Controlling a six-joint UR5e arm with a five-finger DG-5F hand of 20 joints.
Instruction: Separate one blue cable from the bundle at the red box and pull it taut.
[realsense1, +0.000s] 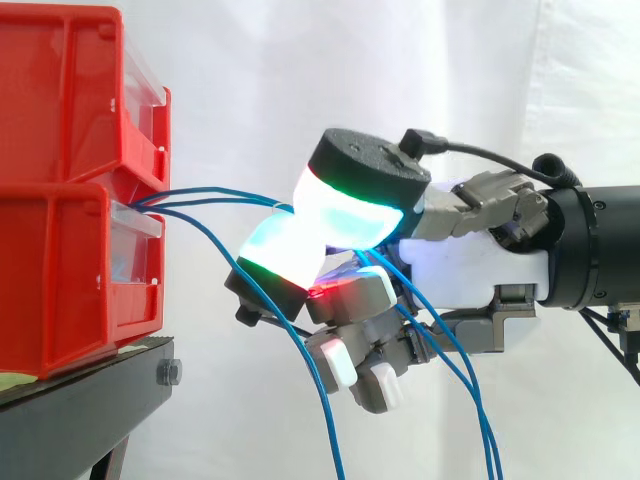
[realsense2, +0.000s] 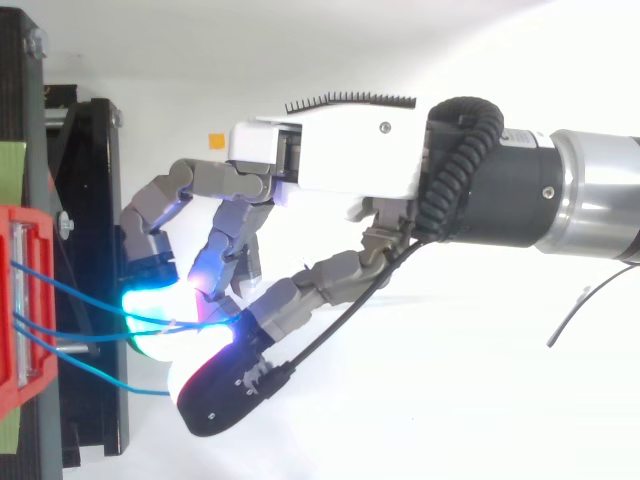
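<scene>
Robot hand (realsense1: 470, 265) closed in a pinch: two glowing pads (realsense1: 350, 215) meet on a blue cable (realsense1: 215, 192) that runs nearly level to the red bins (realsense1: 60, 270) at 9 o'clock, probably to isolate it. A second strand may share the pinch. The rest of the bundle (realsense1: 203, 240) sags toward 6 o'clock. The black stand (realsense1: 90, 390) has its edge at 7 o'clock, and open room for pulling lies toward 3 o'clock.

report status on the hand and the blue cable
Hand shut, fingers pinching blue cable near red box. Span to the box gently bowed, not taut. Loose blue cables drape across the lower fingers.
</scene>
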